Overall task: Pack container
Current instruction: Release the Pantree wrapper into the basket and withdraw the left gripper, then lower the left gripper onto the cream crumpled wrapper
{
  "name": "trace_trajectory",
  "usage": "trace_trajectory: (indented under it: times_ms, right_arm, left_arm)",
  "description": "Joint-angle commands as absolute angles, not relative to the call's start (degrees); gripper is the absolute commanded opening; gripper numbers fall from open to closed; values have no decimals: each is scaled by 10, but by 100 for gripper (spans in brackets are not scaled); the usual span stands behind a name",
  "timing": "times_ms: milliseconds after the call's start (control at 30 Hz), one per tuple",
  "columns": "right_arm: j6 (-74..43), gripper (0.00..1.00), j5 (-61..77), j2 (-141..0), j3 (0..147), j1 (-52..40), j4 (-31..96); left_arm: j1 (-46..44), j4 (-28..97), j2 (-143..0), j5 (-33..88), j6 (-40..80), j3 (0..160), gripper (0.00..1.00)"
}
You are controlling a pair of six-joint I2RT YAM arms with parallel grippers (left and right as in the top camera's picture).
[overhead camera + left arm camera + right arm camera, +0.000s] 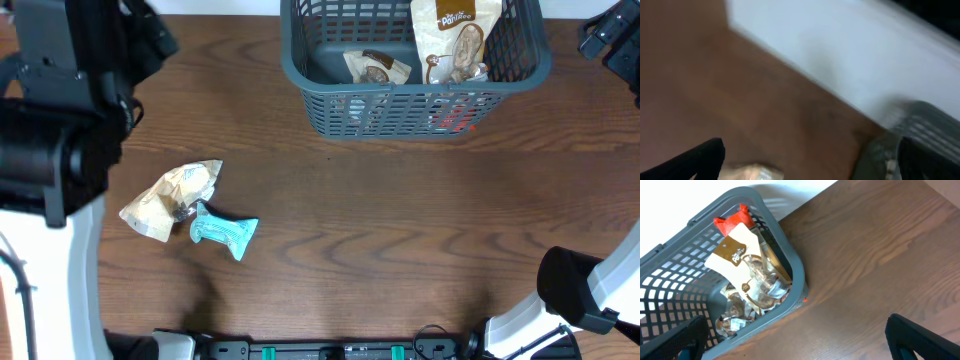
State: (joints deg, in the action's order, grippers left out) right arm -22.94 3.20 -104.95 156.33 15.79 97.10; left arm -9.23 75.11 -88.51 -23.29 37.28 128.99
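Observation:
The container (415,100), a dark grey-blue latticed basket, stands at the back centre of the table. It holds a tall white-and-brown snack bag (455,35), a small brown packet (378,68) and a red packet (455,122). A beige packet (172,198) and a teal packet (224,232) lie touching on the table at the left. My left gripper (810,170) is open and empty above the beige packet (755,172); this view is blurred. My right gripper (797,345) is open and empty beside the container's corner (795,270), with the snack bag (740,255) in view.
The left arm's black body (60,100) hangs over the table's left side. The right arm's base (580,290) is at the front right. A white wall (840,45) runs behind the table's back edge.

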Motion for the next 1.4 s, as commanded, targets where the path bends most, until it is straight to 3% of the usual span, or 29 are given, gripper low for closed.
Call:
trace_trajectory:
  times_ms: [0,133,433,667,833,1067,1367]
  right_arm:
    - [-220,99,35,-1050,1562,161,973]
    - [-220,99,35,-1050,1562,161,973]
    - [-222,99,35,-1050,1562,161,973]
    - [-222,99,35,-1050,1562,161,973]
    - [-222,99,35,-1050,1562,161,973]
    - [-222,99,35,-1050,1562,161,973]
    - [-222,99,35,-1050,1562,161,973]
  left_arm:
    - [-57,794,-901,-243,593,1274,99]
    - [-27,845,-905,-232,742,1240,99]
    - [-9,813,-906,-144,856,1067,99]
    - [-5,616,-906,-40,863,839,99]
    - [10,578,-906,-30,928,728,99]
    - [29,565,-906,-30,982,655,99]
    - [49,459,-922,-39,982,636,99]
